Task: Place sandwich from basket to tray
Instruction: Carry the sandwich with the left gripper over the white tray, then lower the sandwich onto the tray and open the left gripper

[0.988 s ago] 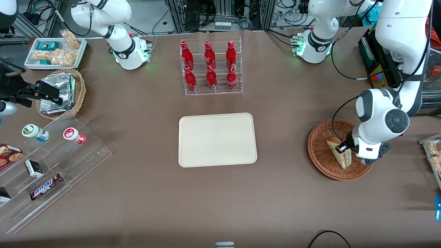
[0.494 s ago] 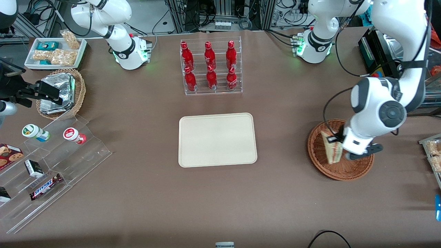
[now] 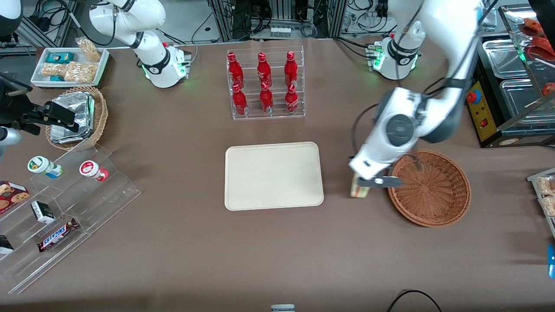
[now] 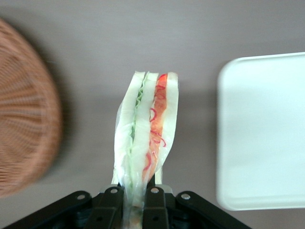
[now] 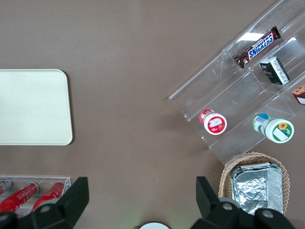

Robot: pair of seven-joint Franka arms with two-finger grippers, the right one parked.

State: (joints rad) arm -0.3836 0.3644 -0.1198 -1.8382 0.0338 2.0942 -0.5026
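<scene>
My left gripper (image 3: 362,184) hangs above bare table between the basket (image 3: 433,190) and the tray (image 3: 273,175), shut on the sandwich (image 3: 357,190). The left wrist view shows the sandwich (image 4: 145,133) edge-on, wrapped in clear film, white bread with green and red filling, pinched at its lower end between the fingers (image 4: 112,202). The reddish-brown wicker basket (image 4: 24,114) has nothing in it. The cream tray (image 4: 262,129) is bare; the parked arm's view also shows the tray (image 5: 33,107).
A clear rack of red bottles (image 3: 264,84) stands farther from the front camera than the tray. A tiered acrylic stand with snacks (image 3: 56,208), a foil-filled tan basket (image 3: 78,117) and a white snack tray (image 3: 69,65) lie toward the parked arm's end.
The gripper has lifted the sandwich out of the basket and carried it sideways toward the tray; the basket now has nothing in it.
</scene>
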